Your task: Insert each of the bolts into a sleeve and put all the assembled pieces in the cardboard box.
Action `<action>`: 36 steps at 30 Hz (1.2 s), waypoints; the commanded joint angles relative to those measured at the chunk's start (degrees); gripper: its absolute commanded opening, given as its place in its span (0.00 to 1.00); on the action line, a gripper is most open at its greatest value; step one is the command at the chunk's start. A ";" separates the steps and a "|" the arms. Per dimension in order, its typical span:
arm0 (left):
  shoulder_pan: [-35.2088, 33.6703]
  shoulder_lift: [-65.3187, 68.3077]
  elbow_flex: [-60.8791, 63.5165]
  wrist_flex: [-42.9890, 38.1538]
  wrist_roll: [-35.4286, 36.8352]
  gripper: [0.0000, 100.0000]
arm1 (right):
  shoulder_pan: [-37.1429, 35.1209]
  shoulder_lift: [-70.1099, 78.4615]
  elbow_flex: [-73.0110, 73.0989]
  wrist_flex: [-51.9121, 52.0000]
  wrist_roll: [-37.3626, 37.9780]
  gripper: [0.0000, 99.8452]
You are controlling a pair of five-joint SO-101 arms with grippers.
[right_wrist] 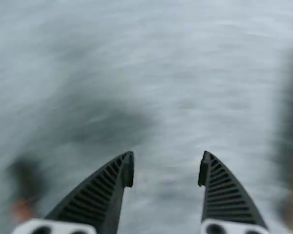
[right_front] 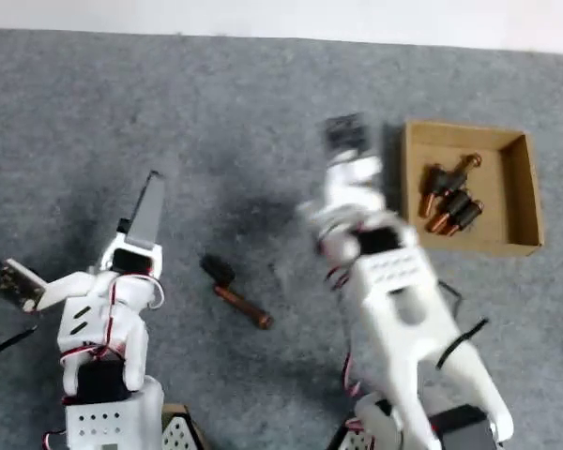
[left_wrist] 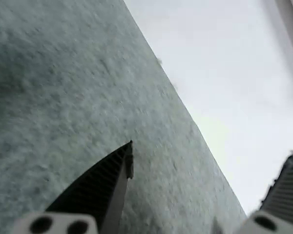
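A: Logged the cardboard box (right_front: 530, 187) at 2 o'clock on the grey worktop (right_front: 216, 112). Noted a cluster of assembled pieces (right_front: 450, 202) inside, copper and black, lying against one another.

B: Confirmed. Found one more bolt (right_front: 249, 309) out on the worktop, just off centre toward 7 o'clock, well apart from the box. Copper shank, with a black sleeve (right_front: 218, 272) at its 10 o'clock end. Cannot tell how far seated.

A: Checked the left end effector (right_front: 150, 202): spread wide, gripping nothing, tip aimed at 12 o'clock. Placed the loose bolt at 5 o'clock from it, apart.

B: Checked the right end effector (right_front: 347, 141): blurred from above, just beside the box's 9 o'clock wall. Seen spread from its own wrist camera, with nothing between the fingers (right_wrist: 122, 170).
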State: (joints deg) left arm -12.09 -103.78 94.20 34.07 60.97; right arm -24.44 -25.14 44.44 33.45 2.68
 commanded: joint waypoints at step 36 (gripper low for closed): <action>-14.11 -0.66 -1.71 0.18 0.70 0.42 | -27.91 42.33 -22.90 4.35 2.64 0.19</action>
State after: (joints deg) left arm -25.63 -103.78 94.20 34.07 61.14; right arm -52.04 14.42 24.84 35.03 4.79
